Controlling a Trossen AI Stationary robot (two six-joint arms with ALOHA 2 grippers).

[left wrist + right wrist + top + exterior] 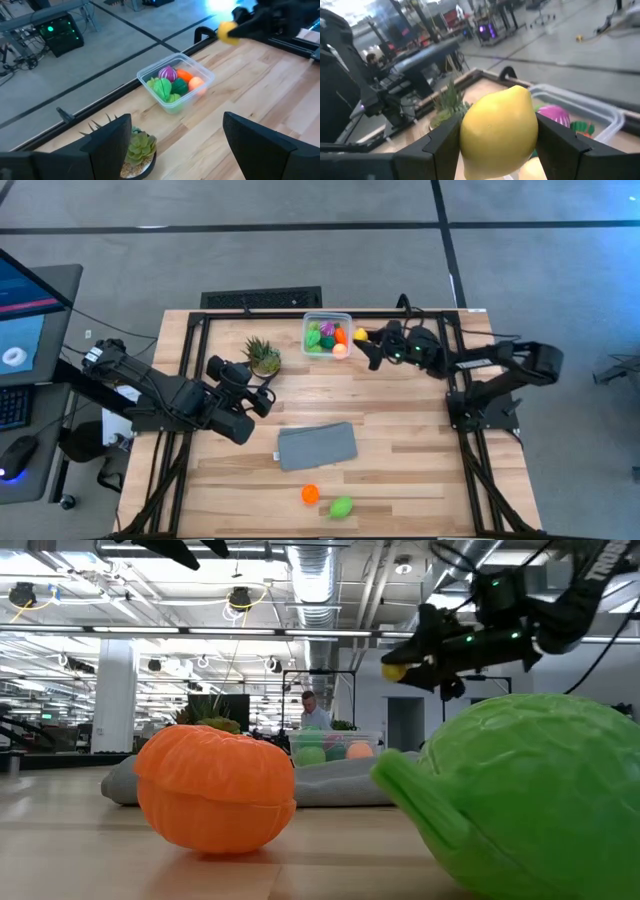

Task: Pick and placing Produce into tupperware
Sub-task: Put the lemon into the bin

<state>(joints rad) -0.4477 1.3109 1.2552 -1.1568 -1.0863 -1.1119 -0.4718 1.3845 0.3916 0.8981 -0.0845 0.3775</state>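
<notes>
Yellow lemon [499, 131] is clamped in the right gripper [366, 340], hanging just beside the tupperware [344, 319]. Left gripper [262, 394] sits empty, fingers apart, near the potted plant [263, 356].

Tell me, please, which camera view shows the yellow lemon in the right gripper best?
The right wrist view: the lemon fills the frame between the right gripper's fingers. The high view shows it small beside the tupperware. The left wrist and low views show it far off.

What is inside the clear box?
The tupperware holds green pieces, a purple one, and orange ones. Anything underneath them is hidden.
</notes>
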